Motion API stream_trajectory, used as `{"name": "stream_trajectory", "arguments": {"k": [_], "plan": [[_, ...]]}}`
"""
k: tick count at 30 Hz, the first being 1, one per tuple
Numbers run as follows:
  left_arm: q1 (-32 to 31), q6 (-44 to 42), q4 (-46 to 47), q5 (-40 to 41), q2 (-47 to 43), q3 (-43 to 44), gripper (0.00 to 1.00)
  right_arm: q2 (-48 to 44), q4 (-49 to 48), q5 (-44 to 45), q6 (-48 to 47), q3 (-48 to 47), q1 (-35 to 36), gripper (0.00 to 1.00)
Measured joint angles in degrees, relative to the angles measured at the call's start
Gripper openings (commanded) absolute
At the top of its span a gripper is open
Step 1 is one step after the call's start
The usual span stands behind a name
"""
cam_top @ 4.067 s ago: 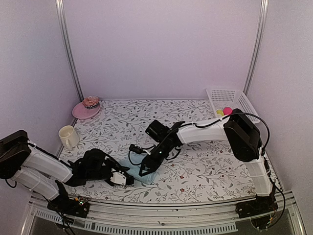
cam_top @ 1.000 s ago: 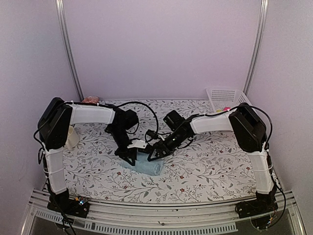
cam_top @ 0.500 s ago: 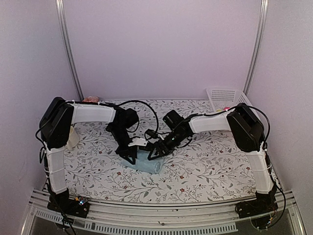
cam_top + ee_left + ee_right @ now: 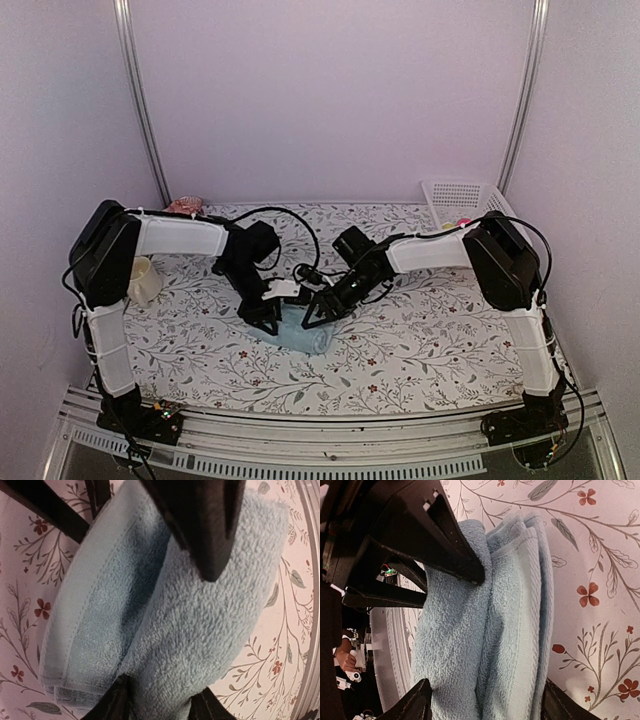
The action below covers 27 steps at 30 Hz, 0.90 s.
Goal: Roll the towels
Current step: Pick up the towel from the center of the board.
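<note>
A pale aqua towel (image 4: 303, 335) lies rolled up on the flowered table (image 4: 420, 340), left of the middle. My left gripper (image 4: 262, 314) comes down on its left end. In the left wrist view the thick roll (image 4: 200, 630) fills the gap between my fingertips (image 4: 114, 704), which press it from both sides. My right gripper (image 4: 318, 310) stands at the towel's right end. In the right wrist view its fingers (image 4: 420, 702) straddle the whole towel (image 4: 485, 645), wide apart. The two grippers' fingers nearly meet over the towel.
A cream mug (image 4: 143, 282) stands at the left edge, half behind my left arm. A pink bowl sits at the back left corner. A white basket (image 4: 468, 204) holding coloured balls sits at the back right. Metal rails border the near edge.
Since four seconds ago my left arm has come up from the front left to the towel. Over the last second its jaws have loosened on the roll and the right jaws are wider open than four seconds ago.
</note>
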<state>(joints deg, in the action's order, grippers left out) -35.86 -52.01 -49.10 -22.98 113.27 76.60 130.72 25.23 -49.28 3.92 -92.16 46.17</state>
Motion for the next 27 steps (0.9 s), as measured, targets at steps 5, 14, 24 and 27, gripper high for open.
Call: {"name": "stream_trajectory", "arguments": {"k": [5,14,24,27], "plan": [[0.1,2.8,4.0,2.5,-2.1,-1.8,0.58,0.0,-0.3,-0.7,0.0,0.0,0.0,0.71],[0.6,5.7,8.9,5.4,-4.0,-3.6,0.97,0.0,-1.0,-2.0,0.1,0.0,0.0,0.73],[0.6,11.4,10.9,6.2,-4.5,-3.7,0.97,0.0,-2.6,-3.0,0.6,0.0,0.0,0.74],[0.6,13.4,11.6,6.8,-5.3,-3.7,0.97,0.0,-3.0,-3.0,1.2,0.0,0.0,0.74]]}}
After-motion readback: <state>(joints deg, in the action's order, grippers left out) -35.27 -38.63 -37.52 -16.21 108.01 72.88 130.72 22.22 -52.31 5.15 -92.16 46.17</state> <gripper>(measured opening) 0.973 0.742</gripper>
